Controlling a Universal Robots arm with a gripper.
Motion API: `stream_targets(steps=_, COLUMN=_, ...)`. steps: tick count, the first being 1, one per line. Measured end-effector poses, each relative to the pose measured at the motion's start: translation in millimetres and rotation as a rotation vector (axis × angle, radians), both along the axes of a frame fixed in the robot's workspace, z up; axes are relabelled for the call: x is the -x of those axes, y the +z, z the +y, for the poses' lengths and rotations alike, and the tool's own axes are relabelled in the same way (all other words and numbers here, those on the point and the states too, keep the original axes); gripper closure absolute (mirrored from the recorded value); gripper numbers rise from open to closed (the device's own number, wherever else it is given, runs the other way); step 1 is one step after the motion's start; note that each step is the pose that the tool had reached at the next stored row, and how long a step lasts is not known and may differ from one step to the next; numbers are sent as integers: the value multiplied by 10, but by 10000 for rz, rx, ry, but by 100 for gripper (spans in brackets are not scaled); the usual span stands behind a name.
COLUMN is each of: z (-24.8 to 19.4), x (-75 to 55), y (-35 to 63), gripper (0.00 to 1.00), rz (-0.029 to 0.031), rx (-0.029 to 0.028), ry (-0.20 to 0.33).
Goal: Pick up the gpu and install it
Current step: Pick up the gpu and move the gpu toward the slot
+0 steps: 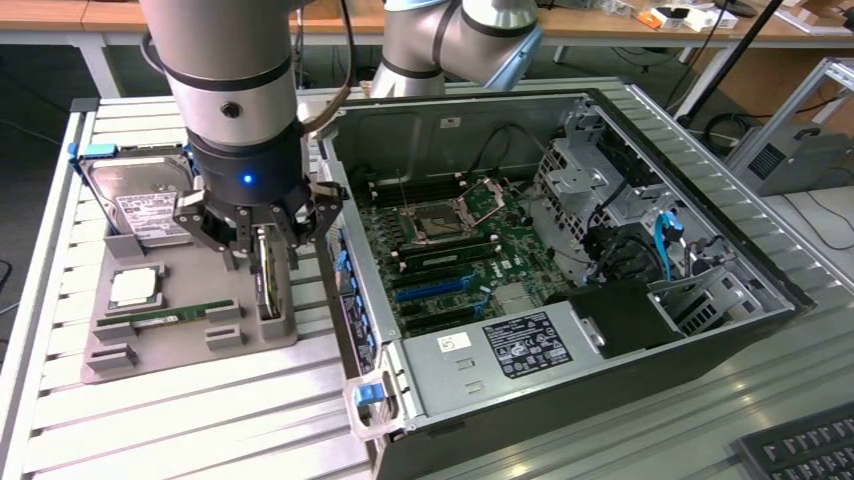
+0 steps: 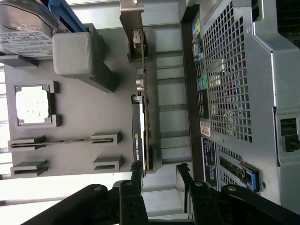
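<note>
The gpu [image 1: 271,283] stands on its thin edge in a slot of the grey holder tray [image 1: 180,350], just beside the open computer case [image 1: 574,330]. In the wrist view the gpu [image 2: 143,117] appears as a green board with a black cooler and a silver bracket at its far end. My gripper [image 1: 263,245] hangs directly over it, open and holding nothing. The wrist view has my gripper [image 2: 159,177] at the card's near end, one fingertip [image 2: 137,174] in line with the card, the other toward the case.
On the tray also lie a silver hard drive [image 1: 140,200], a processor [image 1: 134,287] and a narrow memory stick [image 1: 174,315]. The case's motherboard [image 1: 454,235] lies exposed, with blue card slots [image 1: 434,288]. The case wall [image 2: 234,70] rises close beside the gpu.
</note>
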State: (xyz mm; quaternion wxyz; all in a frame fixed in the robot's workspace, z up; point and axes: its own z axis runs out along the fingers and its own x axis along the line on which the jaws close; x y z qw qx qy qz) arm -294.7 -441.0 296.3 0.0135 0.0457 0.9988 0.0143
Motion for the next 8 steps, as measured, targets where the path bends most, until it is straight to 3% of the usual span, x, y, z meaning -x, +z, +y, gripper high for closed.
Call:
stream_targets(steps=4, z=2, x=0, y=-15, gripper=58, rz=1, rx=6, ry=0)
stream_targets(steps=8, z=32, x=-1, y=-27, gripper=58, rz=1, rx=23, ry=0)
